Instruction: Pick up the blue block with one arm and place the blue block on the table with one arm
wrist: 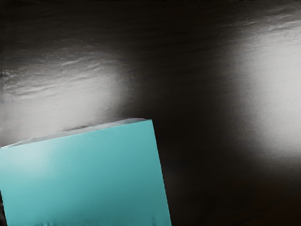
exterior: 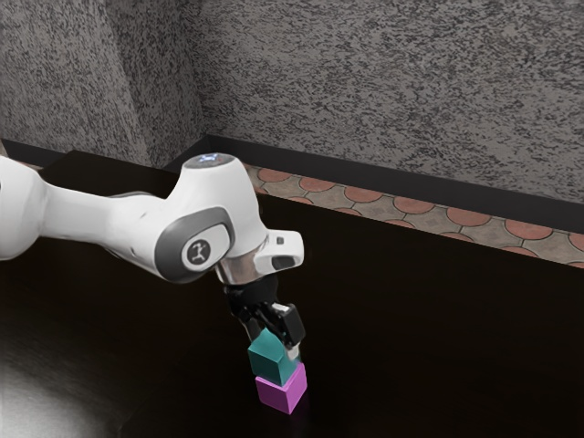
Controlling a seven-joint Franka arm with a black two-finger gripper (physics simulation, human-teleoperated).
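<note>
Blue block (wrist: 84, 174) right up close in the wrist view, folks, a flat blue-green face with one edge catching light, and the dark table (exterior: 411, 338) behind it, streaked with pale shine!

Over to the exterior view, working from its left: a soft gleam spreads across the table's near corner, and above it comes the white arm (exterior: 82, 214), reaching out past a big rounded joint with a grey ring. Behind that, the speckled grey wall (exterior: 392, 82) juts forward, then turns a corner.

Now to the middle, where the action is! The black gripper (exterior: 276, 342) points down and slightly toward the exterior view's right, right at the blue block. Is it open, or is it gripping? From these angles, no telling.

And the blue block itself? It shows just above the pink block (exterior: 281, 394), overlapping it, its edges a little out of line; whether the two touch can't be made out.

Further toward the exterior view's right, the table runs on, and past its far edge lie round reddish floor tiles (exterior: 415, 208), with a dark skirting (exterior: 365, 178) along the foot of the wall.
</note>
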